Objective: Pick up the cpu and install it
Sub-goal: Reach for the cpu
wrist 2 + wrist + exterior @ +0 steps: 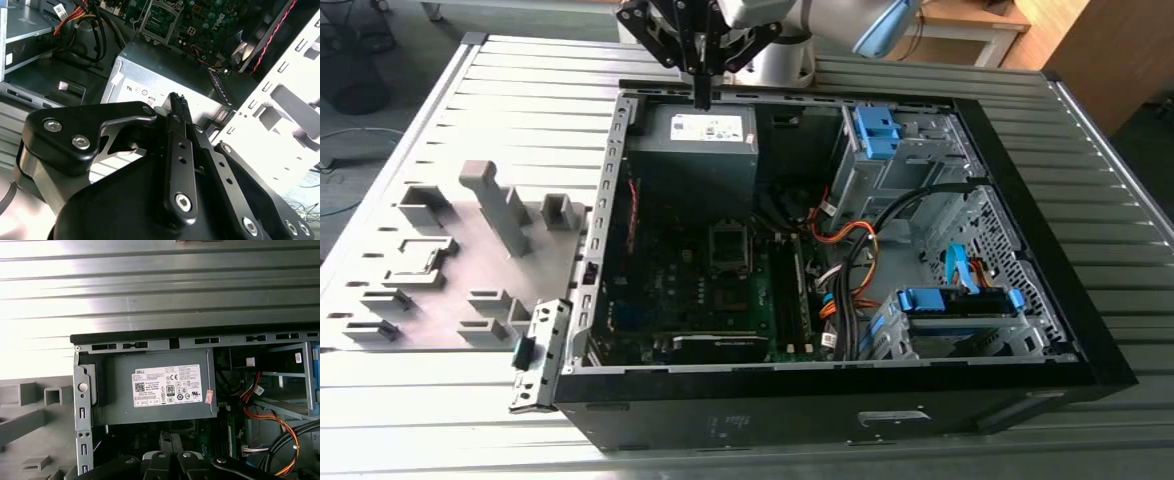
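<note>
My gripper (pixel 703 98) hangs over the far edge of the open computer case (pixel 1067 330), just above the grey power supply box with a white label (pixel 700 135). In the second wrist view its black fingers (pixel 176 107) are pressed together, and I see nothing between them. The cpu is out of view. The motherboard's socket frame (pixel 727 242) lies in the middle of the case, nearer the camera than the gripper; it also appears in the second wrist view as the socket frame (pixel 160 17). The labelled power supply (pixel 160 387) sits straight below in the first wrist view.
A grey fixture plate with upright blocks (pixel 447 265) lies at the exterior view's left of the case. Orange and black cables (pixel 847 260) and blue drive brackets (pixel 947 300) crowd the case's right half. The ribbed metal table (pixel 454 430) runs all round.
</note>
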{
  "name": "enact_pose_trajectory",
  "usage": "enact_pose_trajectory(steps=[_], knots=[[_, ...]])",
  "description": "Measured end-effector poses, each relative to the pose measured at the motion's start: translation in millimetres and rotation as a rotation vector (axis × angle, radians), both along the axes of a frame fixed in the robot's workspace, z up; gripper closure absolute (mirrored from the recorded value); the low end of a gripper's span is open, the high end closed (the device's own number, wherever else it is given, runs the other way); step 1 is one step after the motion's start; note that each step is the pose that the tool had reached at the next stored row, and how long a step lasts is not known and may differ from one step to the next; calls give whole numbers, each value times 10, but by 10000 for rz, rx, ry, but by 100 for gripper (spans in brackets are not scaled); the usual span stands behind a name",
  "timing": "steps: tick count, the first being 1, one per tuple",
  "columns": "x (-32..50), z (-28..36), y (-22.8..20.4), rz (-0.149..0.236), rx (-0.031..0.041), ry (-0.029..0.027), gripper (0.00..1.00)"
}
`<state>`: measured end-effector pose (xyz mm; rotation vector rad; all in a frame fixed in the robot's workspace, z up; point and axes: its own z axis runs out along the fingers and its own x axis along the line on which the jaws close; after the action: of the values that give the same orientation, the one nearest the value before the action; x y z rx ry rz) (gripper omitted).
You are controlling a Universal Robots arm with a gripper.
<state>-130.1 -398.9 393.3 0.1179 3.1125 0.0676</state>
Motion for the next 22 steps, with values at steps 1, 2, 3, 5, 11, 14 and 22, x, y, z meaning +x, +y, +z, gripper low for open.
enact_pose_trajectory(steps=[1, 2, 3, 5, 11, 14, 22], knots=[[-5, 0, 0, 0, 0, 0, 89], [-11, 0, 0, 0, 1, 0, 89], [-18, 0, 0, 0, 1, -1, 89], [-32, 0, 0, -1, 0, 0, 89], [-85, 0, 0, 0, 1, 0, 89], [-118, 0, 0, 0, 0, 0, 89], [-224, 0, 0, -1, 1, 0, 89]])
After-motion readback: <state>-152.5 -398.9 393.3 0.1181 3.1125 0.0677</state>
